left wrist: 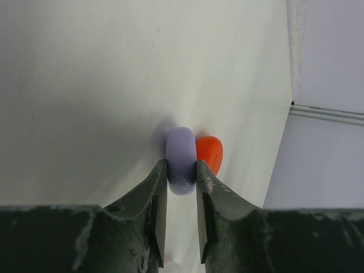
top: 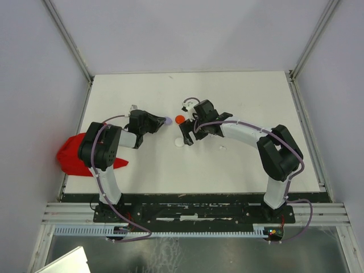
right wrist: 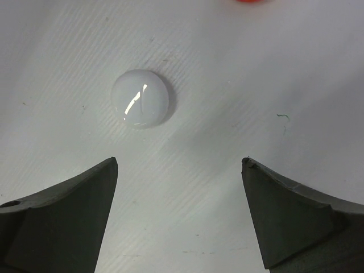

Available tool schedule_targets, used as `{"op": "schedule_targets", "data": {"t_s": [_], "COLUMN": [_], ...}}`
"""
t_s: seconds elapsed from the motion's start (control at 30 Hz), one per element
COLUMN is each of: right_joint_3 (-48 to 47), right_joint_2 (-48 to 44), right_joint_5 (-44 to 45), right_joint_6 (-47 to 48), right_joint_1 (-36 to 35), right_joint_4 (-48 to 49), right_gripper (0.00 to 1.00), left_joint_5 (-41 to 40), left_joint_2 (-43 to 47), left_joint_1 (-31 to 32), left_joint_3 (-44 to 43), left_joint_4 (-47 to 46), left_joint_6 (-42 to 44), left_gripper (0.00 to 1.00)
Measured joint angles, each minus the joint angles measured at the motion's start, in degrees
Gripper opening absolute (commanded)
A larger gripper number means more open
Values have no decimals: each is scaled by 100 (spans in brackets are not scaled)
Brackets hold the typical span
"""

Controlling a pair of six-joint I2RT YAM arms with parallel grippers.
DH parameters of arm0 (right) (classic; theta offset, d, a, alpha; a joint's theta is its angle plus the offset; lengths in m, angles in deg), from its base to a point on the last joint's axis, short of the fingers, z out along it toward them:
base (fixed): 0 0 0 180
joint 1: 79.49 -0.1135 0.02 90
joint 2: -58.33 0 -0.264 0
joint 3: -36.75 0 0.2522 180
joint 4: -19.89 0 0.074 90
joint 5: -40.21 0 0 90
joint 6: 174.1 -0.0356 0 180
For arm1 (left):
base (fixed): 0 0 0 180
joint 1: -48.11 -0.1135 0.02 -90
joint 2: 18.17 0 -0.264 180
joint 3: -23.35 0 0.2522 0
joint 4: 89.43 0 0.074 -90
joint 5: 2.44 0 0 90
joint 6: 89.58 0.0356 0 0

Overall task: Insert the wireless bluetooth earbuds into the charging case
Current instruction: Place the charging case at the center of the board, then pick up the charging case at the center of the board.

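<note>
My left gripper (top: 160,122) is shut on a lilac round charging case (left wrist: 181,156), held on edge between its fingertips just above the white table. A red round case (left wrist: 209,152) lies right behind it, also seen in the top view (top: 180,119). A glossy white round case (right wrist: 141,98) lies flat on the table, ahead and left of my right gripper (right wrist: 179,164), which hangs open over bare table with nothing between its fingers. A tiny white bit (top: 223,148), possibly one of the earbuds, lies right of the right gripper. No other earbud shows clearly.
A red cloth (top: 74,154) is bunched at the table's left edge beside the left arm. Small white and dark bits (top: 185,106) behind the right gripper are part of its own camera and cable mount. Grey walls (top: 170,34) close in the table at the back and sides.
</note>
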Motion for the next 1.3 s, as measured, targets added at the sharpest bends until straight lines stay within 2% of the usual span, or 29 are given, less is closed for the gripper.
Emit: {"op": "schedule_targets", "data": {"t_s": [0.07, 0.23, 0.4, 0.67, 1.0, 1.3], "right_joint_3": [-111, -387, -566, -984, -1447, -1633], "right_joint_2": [111, 376, 610, 1001, 1460, 1683], "right_joint_5": [-57, -166, -98, 387, 999, 1497], "right_joint_6": [28, 72, 72, 26, -37, -13], "right_joint_1": [-52, -179, -330, -575, -831, -979], "right_joint_4": [-42, -109, -166, -337, -459, -531], "right_gripper": [98, 98, 98, 99, 99, 100], "left_joint_5": [7, 7, -79, -483, -577, -527], "left_joint_2": [0, 0, 144, 887, 2072, 2306], "left_joint_1": [-22, -103, -192, -297, -372, -494], "left_joint_3": [-11, -11, -11, 201, 778, 859], "left_joint_4": [7, 168, 389, 1180, 1495, 1508], "left_joint_6": [33, 92, 125, 125, 118, 118], "left_gripper": [41, 54, 62, 63, 62, 62]}}
